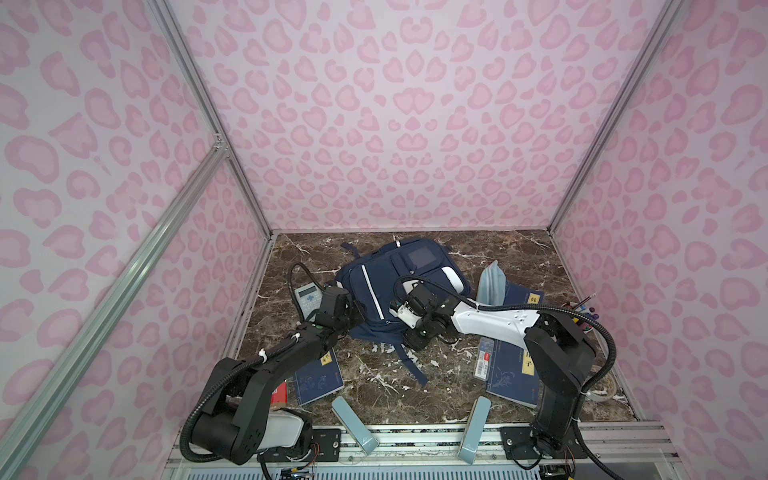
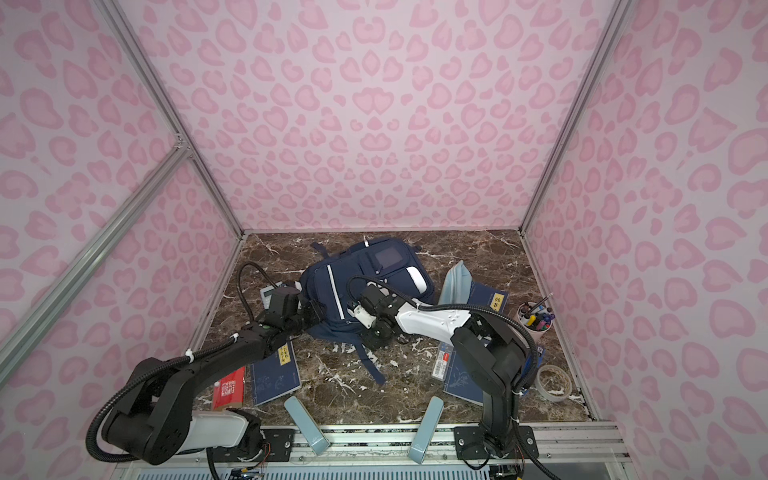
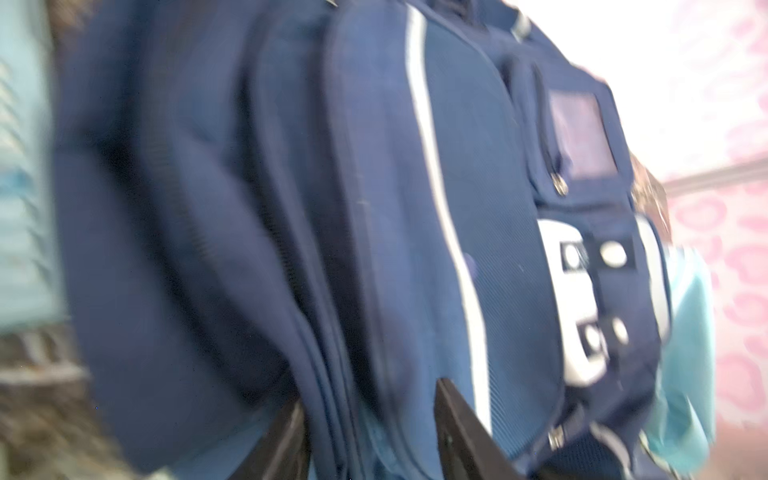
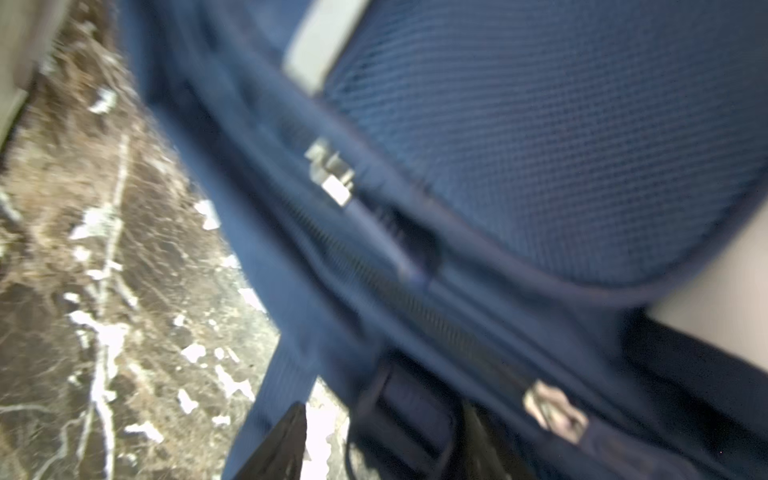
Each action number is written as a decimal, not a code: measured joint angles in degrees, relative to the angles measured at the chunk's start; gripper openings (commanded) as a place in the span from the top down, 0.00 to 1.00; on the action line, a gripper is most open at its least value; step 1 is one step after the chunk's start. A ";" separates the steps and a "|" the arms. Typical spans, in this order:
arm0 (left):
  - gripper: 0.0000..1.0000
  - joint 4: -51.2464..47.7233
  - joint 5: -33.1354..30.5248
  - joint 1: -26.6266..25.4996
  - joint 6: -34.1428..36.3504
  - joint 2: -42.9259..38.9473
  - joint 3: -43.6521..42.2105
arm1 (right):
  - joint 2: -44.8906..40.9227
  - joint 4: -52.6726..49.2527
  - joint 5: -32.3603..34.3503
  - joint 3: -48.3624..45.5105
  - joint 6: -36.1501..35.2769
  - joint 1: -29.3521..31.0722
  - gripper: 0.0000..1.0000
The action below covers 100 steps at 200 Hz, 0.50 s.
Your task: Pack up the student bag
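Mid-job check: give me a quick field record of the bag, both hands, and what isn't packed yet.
bag: large navy-blue fabric backpack, lying front-up mid-table
left hand: fingers either side of the backpack's layered left edge; grip unclear
right hand: at the backpack's near edge, close to a metal zip pull; grip unclear
outside bag: grey calculator, light-blue soft pouch, three navy notebooks, red box
also present: pen cup, tape roll
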 measured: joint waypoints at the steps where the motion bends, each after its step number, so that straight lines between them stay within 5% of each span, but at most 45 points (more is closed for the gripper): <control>1: 0.55 0.00 -0.13 0.11 0.09 0.11 0.13 | -0.11 -0.09 0.13 0.00 -0.04 0.00 0.33; 31: 0.53 1.60 0.57 4.33 3.13 6.69 5.62 | -5.97 -2.58 5.88 -1.88 -3.15 -0.02 0.24; 55: 0.47 1.90 0.46 3.34 3.58 4.31 5.33 | -6.97 -3.43 9.90 -3.67 -6.51 -0.39 0.25; 100: 0.06 0.94 0.70 -1.66 2.71 -13.35 -0.57 | -3.02 -0.85 11.23 -4.52 -13.49 -4.68 0.25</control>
